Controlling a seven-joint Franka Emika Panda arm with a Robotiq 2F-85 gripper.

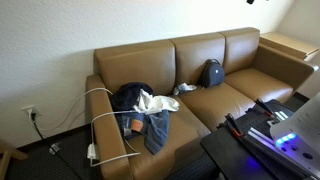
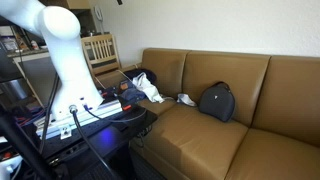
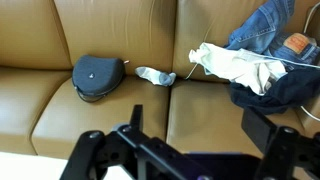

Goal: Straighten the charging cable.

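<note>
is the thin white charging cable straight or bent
Bent: the thin white charging cable drapes over the brown leather sofa's armrest and hangs down its side.

A tan leather sofa (image 3: 60, 110) carries a round dark bag (image 3: 97, 77), a crumpled grey-white sock (image 3: 155, 76), and white cloth (image 3: 238, 66) beside blue denim jeans (image 3: 268, 22). The black claw (image 3: 197, 140) is spread wide.

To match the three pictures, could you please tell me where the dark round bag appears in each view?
Exterior view: the dark bag right of centre, against the backrest.
Exterior view: dark bag right of centre.
Wrist view: dark bag left side.
Shared landmark: small white cloth beside it.
</note>
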